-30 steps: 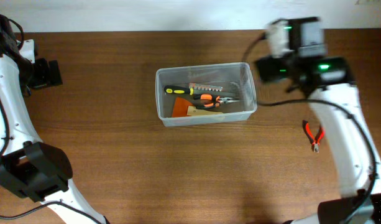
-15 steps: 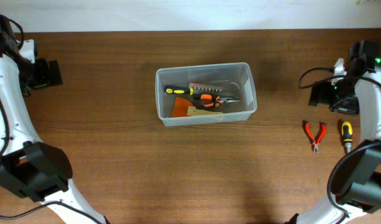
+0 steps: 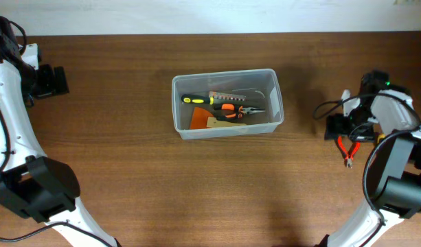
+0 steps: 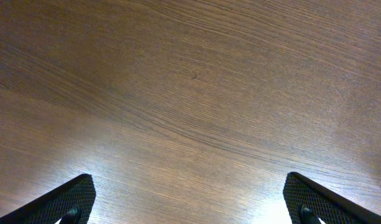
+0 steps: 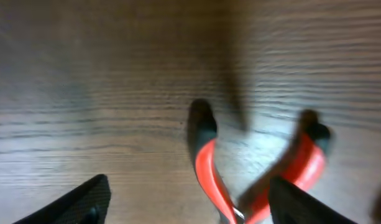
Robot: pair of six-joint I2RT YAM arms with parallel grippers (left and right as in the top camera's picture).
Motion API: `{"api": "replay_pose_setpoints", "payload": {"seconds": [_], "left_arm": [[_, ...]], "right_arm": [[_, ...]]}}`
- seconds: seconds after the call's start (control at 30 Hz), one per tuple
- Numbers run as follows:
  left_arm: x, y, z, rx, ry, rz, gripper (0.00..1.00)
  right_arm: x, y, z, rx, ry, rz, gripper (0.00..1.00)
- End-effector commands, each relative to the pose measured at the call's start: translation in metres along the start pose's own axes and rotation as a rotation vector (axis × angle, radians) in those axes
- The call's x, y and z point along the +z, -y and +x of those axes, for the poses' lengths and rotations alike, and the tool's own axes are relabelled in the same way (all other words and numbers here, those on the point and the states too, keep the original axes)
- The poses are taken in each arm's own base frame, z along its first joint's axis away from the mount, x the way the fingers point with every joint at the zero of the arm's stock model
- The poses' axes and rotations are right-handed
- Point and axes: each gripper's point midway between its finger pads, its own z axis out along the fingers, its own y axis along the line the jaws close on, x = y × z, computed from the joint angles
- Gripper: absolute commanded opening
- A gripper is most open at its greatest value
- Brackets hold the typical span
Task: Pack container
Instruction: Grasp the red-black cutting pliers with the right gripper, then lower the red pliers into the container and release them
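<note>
A clear, see-through plastic rectangular container (image 3: 174,103) with rounded corners sits on the brown wooden bench (image 3: 128,178), about midway between left and right and slightly toward the far side. It stands upright and open-topped. Inside it lie a screwdriver with a yellow-and-black handle (image 3: 196,99), a pair of orange-handled pliers (image 3: 231,108), a flat orange piece (image 3: 198,119) and a toothed metal strip (image 3: 227,95), all lying roughly lengthwise along the floor of the tub.

The right gripper (image 3: 336,127) hangs low over the bench well to the right of the container, apart from it. Just beside it on the near side lie small red-handled pliers (image 3: 347,147), resting on the wood. The right wrist view is blurred, but it shows the two red handles spread in a V with dark tips pointing away, between the gripper's fingers. Those fingers stand wide apart, one on each side of the handles, touching neither and holding nothing.

The left gripper (image 4: 190,205) is at the far left edge of the bench, well apart from the container. Its fingers are spread fully, with only bare wood grain beneath them and nothing held.
</note>
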Motion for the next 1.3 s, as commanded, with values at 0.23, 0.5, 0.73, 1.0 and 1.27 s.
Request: {"api": "replay_pose_setpoints", "payload": {"seconds": [0.23,0.5,0.73,1.0,1.27], "left_arm": [[-0.002,-0.002,0.000,-0.017,0.006,0.002,0.99],[-0.002,-0.002,0.000,-0.017,0.006,0.002,0.99],[-0.002,-0.002,0.000,-0.017,0.006,0.002,0.99],[-0.002,-0.002,0.000,-0.017,0.006,0.002,0.99],[-0.002,-0.002,0.000,-0.017,0.006,0.002,0.99]], "right_arm": [[0.027,-0.008,0.014,-0.064,-0.070,-0.035,0.53],[0.031,-0.007,0.013,-0.056,-0.065,-0.033,0.28],[0.031,-0.007,0.012,-0.028,-0.060,-0.031,0.05],[0.031,-0.007,0.009,0.046,-0.053,-0.027,0.04],[-0.050,-0.019,-0.023,0.091,0.044,-0.073,0.04]]}}
